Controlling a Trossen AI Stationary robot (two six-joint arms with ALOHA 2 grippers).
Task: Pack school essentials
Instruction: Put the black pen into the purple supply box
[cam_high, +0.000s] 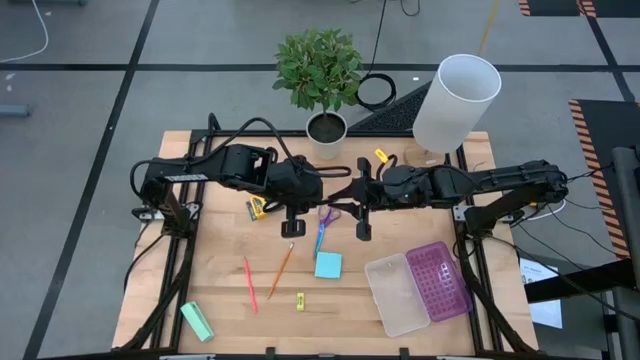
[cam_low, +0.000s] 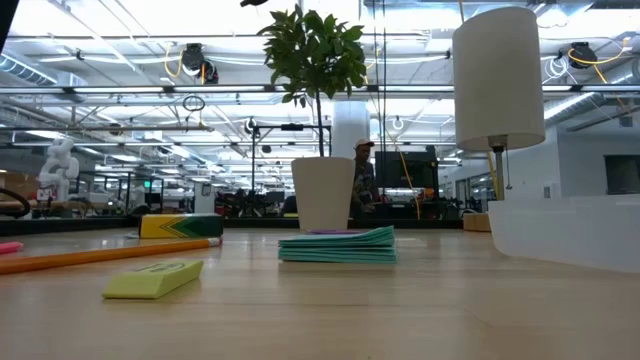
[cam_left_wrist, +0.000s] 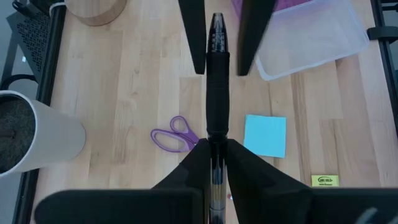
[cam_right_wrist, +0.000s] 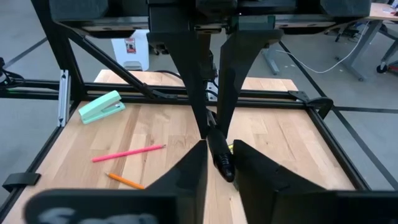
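Holding the black pen (cam_left_wrist: 217, 81) by its rear end, my left end effector (cam_left_wrist: 216, 149) has its fingers pressed against the barrel, raised above the desk (cam_high: 220, 270). My right end effector (cam_right_wrist: 216, 149) faces it nose to nose, its fingers parted a little on either side of the pen's tip; whether they touch it I cannot tell.

Under the two end effectors lie the purple-handled scissors (cam_high: 325, 222), and just beyond them, toward the desk's front, the light-blue sticky-note pad (cam_high: 328, 265). To the outer side of my left end effector sits the crayon box (cam_high: 256, 208). Further forward of that end effector are the orange pencil (cam_high: 281, 270), the red pencil (cam_high: 249, 284) and the tiny yellow piece (cam_high: 300, 301), all apart from each other. The mint-green stapler (cam_high: 197, 321) rests well away at the front corner on that side.

Forward of my right end effector stands an open case, clear half (cam_high: 398, 295) beside purple half (cam_high: 438, 280). Behind both end effectors are a potted plant (cam_high: 322, 85) and a lamp (cam_high: 455, 102).
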